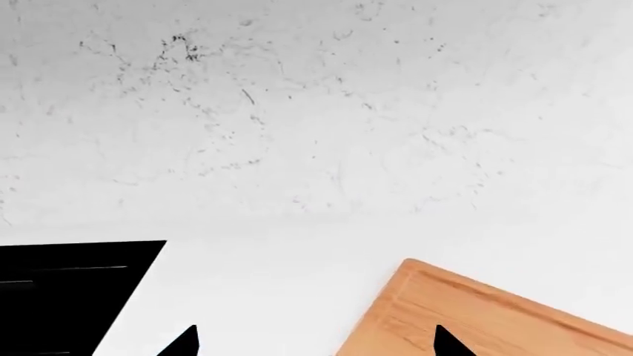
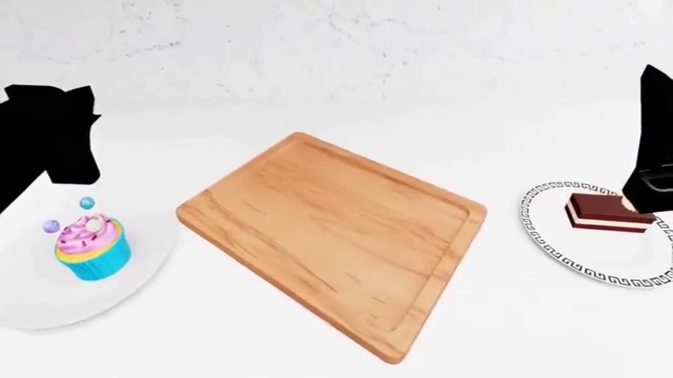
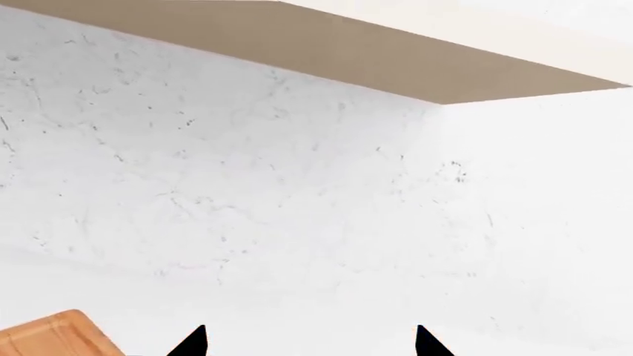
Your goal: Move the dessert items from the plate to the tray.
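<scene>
In the head view the cupcake (image 2: 93, 246), blue-wrapped with pink sprinkled frosting, stands on a plain white plate (image 2: 137, 295) at the left. The chocolate cake slice (image 2: 601, 214) lies on a patterned plate (image 2: 547, 236) at the right. The wooden tray (image 2: 326, 228) lies empty between them. My left arm (image 2: 47, 142) hangs above and behind the cupcake's plate. My right arm (image 2: 654, 150) hangs over the slice's far end. The left gripper (image 1: 316, 343) is open and empty, its tips over the counter and the tray corner (image 1: 475, 311). The right gripper (image 3: 308, 343) is open and empty.
A white marbled wall (image 2: 336, 47) rises behind the white counter. A black block (image 1: 59, 293) shows in the left wrist view. A beige shelf underside (image 3: 346, 52) shows in the right wrist view, along with a tray corner (image 3: 55, 337).
</scene>
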### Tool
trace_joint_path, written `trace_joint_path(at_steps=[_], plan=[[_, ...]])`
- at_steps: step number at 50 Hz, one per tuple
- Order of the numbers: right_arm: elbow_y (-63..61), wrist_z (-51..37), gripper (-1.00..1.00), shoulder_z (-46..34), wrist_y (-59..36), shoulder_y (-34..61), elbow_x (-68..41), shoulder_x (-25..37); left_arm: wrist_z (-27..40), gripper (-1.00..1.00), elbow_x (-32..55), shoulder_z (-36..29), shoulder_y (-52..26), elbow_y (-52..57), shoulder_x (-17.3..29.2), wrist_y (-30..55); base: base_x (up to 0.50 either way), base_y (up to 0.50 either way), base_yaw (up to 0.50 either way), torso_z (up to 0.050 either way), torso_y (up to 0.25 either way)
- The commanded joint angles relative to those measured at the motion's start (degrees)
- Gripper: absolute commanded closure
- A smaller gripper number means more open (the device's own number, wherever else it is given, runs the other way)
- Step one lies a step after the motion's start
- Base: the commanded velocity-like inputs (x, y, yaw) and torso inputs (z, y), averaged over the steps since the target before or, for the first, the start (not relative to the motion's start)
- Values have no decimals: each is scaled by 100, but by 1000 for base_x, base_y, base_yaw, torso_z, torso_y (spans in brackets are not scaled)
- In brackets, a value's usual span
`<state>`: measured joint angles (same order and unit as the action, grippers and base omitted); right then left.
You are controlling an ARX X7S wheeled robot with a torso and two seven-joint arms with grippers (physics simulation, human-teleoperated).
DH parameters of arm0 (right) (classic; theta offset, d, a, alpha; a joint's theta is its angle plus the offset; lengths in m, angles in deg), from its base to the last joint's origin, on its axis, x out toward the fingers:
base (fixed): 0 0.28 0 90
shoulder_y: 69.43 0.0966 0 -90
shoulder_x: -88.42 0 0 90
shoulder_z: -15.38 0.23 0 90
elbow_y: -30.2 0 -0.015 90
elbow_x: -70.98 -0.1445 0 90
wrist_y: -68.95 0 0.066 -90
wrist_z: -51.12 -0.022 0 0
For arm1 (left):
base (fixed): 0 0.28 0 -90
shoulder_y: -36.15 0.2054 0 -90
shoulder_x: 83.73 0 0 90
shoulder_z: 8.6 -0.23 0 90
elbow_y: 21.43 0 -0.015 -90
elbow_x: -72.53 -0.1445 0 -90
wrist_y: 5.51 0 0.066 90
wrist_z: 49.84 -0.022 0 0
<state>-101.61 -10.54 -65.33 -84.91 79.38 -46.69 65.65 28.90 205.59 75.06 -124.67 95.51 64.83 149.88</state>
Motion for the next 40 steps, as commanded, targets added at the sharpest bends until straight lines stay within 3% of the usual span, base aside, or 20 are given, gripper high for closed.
trace_joint_path(at_steps=[1,22,29,34,40], plan=[[-5,48,-100,63,-22,-108,69,-20,-51,-100,-13,20,75,50,94,-65,289,-62,0,0,0],[38,76,-100,37,-20,-139,105,20,-48,-100,49,-171,-108,42,195,-156,260,-38,0,0,1],[85,27,-100,-130,3,-58,97,20,-69,-100,33,-197,-113,58,211,-186,28,0,0,0,0],[427,-175,-100,-677,85,227,22,-97,-119,-100,-19,-153,-52,82,229,-205,0,0,0,0,0],[1470,-1301,-100,-1999,420,1200,-591,-536,-155,-100,-54,-68,19,133,301,-242,0,0,0,0,0]])
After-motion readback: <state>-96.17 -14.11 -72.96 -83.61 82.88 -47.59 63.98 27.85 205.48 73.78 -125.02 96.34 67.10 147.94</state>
